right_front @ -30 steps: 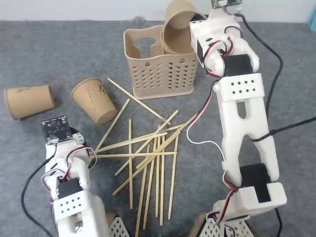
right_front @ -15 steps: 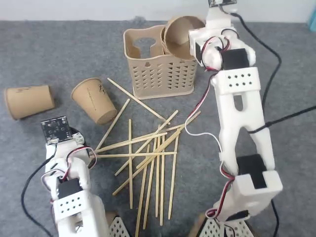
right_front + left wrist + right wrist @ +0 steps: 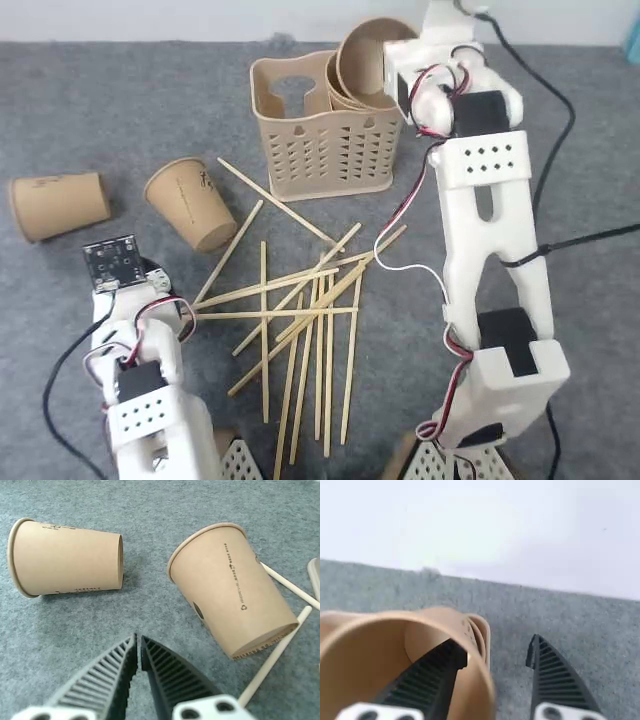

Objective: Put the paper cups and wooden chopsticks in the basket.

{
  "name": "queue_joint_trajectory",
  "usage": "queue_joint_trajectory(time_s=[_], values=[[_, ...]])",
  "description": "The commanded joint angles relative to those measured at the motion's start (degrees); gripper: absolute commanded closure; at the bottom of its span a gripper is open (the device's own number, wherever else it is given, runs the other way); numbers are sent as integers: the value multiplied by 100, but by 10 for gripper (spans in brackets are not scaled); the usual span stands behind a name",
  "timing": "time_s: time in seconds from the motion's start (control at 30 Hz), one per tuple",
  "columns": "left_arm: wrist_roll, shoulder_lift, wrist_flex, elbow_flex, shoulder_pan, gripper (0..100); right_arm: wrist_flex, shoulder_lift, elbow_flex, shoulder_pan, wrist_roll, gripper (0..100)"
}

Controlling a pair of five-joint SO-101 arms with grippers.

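Right gripper [image 3: 497, 650], jaws spread, is straddling the rim of a stacked paper cup [image 3: 370, 60] in the basket [image 3: 320, 150]; two loose paper cups [image 3: 58, 205] and the wooden chopsticks [image 3: 300, 310] are lying on the grey mat [image 3: 150, 100], left gripper [image 3: 138, 645] pressed together, empty.

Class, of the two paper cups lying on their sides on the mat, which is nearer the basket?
The cup beside the chopsticks; the other cup lies farther off, alone.
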Motion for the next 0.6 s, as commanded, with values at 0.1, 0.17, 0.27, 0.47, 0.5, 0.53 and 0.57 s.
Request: queue_joint_trajectory(time_s=[0.1,0.17,0.27,0.47,0.5,0.53,0.57], values=[[-105,-105,-149,-22,35,987,435,-295,-721,-92,-114,790],[-105,-105,-149,-22,35,987,716,-400,-888,-119,-123,790],[-105,-105,-149,-22,35,987,1130,-602,-1073,-242,-123,790],[-105,-105,-149,-22,35,987,2510,-1068,-1090,-514,-79,794],[-105,-105,-149,-22,35,987,2765,-1086,-1090,-549,-79,794],[-105,-105,-149,-22,35,987,2985,-1095,-1090,-549,-79,795],[-105,-105,-149,-22,35,987,3196,-1103,-1090,-567,-79,804]])
